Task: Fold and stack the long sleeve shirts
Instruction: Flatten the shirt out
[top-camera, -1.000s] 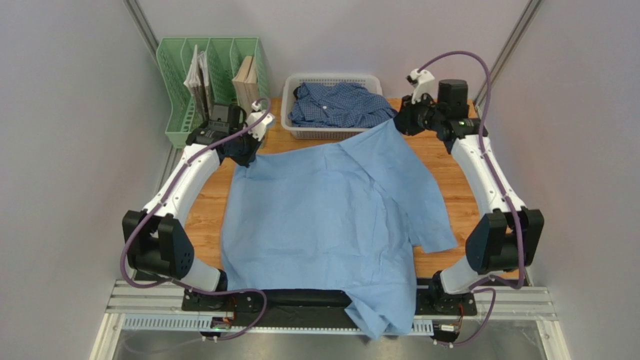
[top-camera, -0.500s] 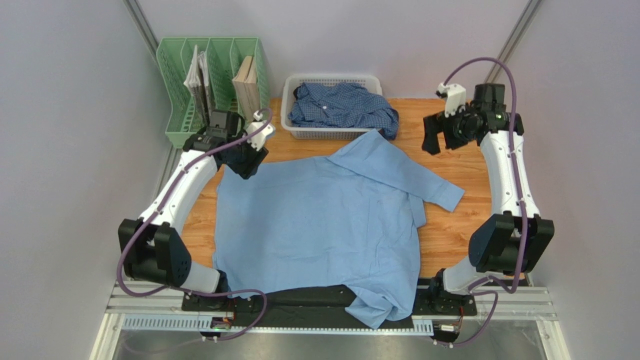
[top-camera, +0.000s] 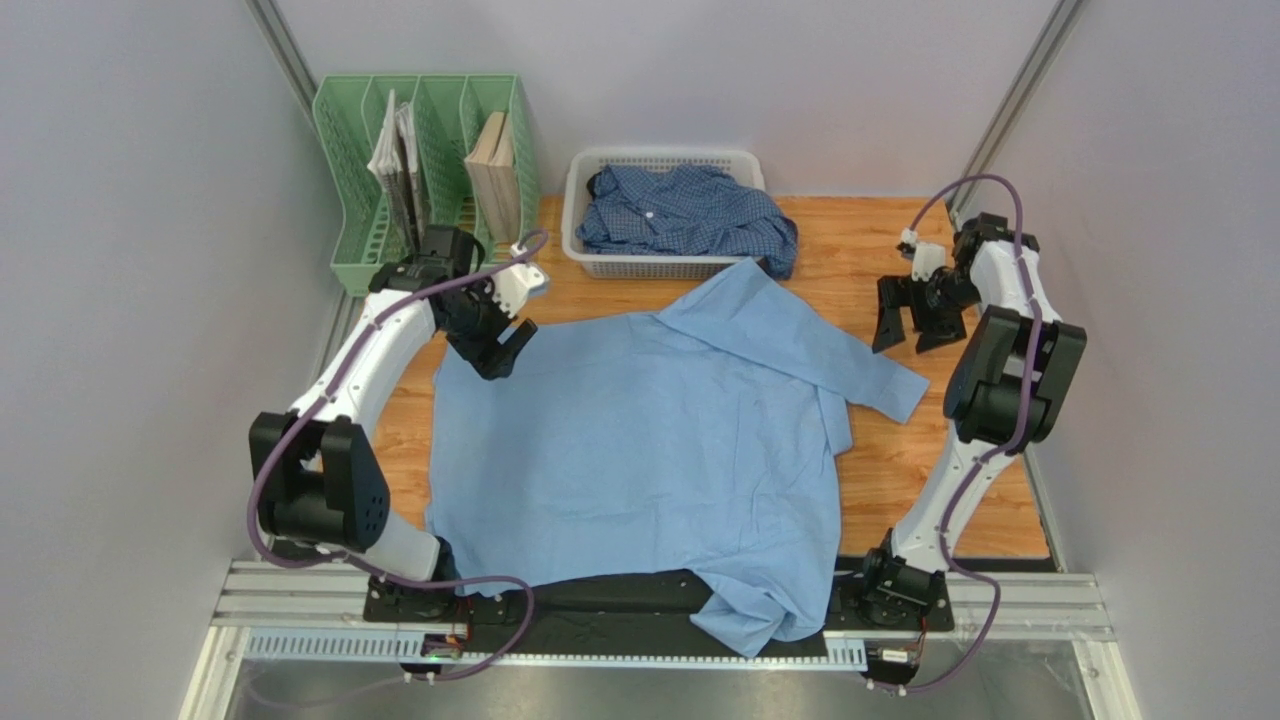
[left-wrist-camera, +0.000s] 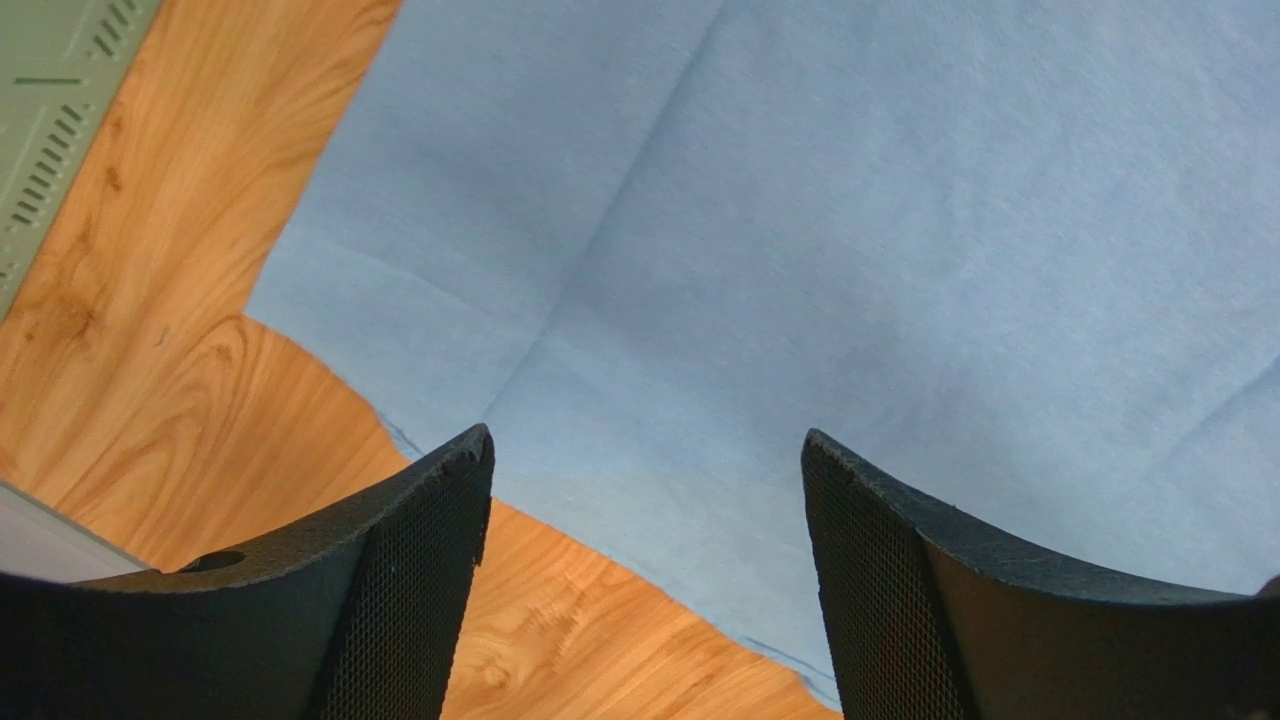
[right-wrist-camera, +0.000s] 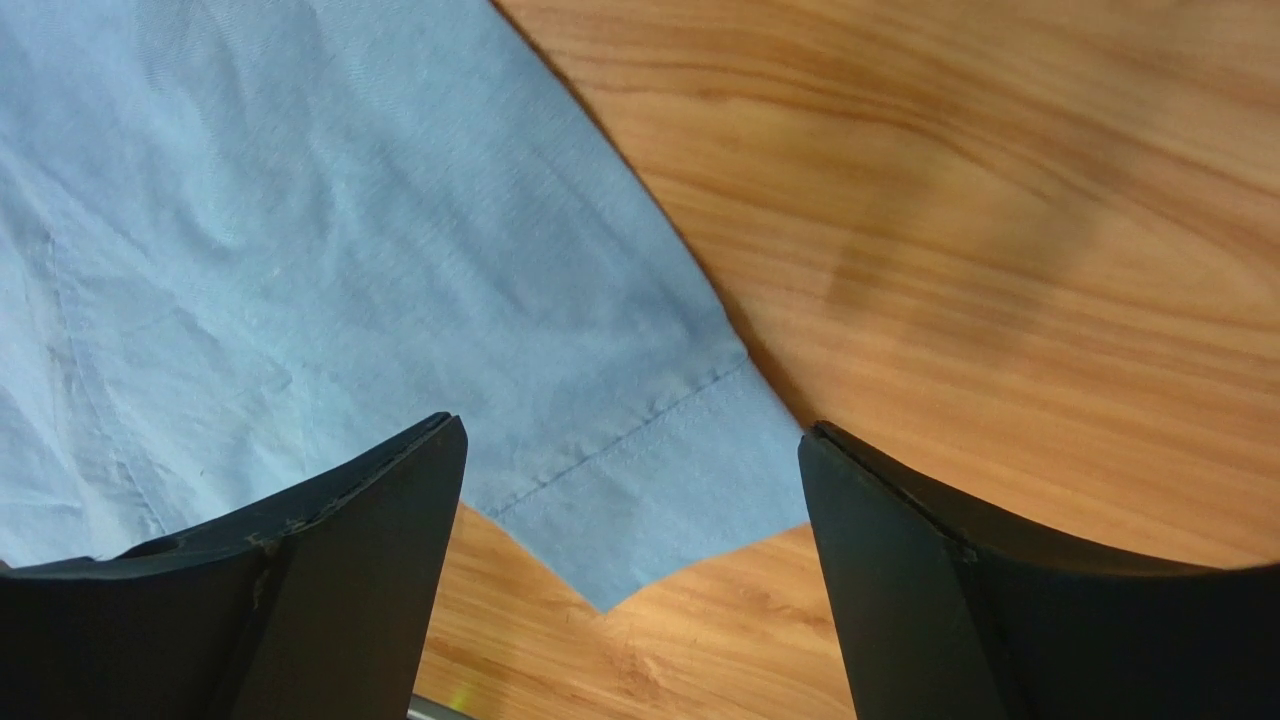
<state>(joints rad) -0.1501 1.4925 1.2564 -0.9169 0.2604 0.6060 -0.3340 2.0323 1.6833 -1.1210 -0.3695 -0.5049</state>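
- The light sky-blue shirt (top-camera: 646, 435) lies spread flat over the middle of the wooden worktop (top-camera: 902, 495), and its lower part spills over the near edge.
- One sleeve (top-camera: 842, 360) stretches toward the right edge, and its cuff (right-wrist-camera: 661, 480) rests flat on the wood.
- The darker blue checked shirt (top-camera: 684, 210) sits crumpled in the white slotted basket (top-camera: 577, 195) at the middle of the far edge; the plain shirt's far tip reaches up to the basket.
- The left gripper (top-camera: 508, 353) hovers with jaws spread wide over the plain shirt's far-left corner, holding nothing; the wrist view shows cloth and bare wood between its fingers (left-wrist-camera: 406, 585).
- The right gripper (top-camera: 914, 333) hangs near the right edge with jaws apart and empty, above the cuff's end and the wood beside it.
- A green file rack (top-camera: 349, 225) holding books stands at the far-left corner.
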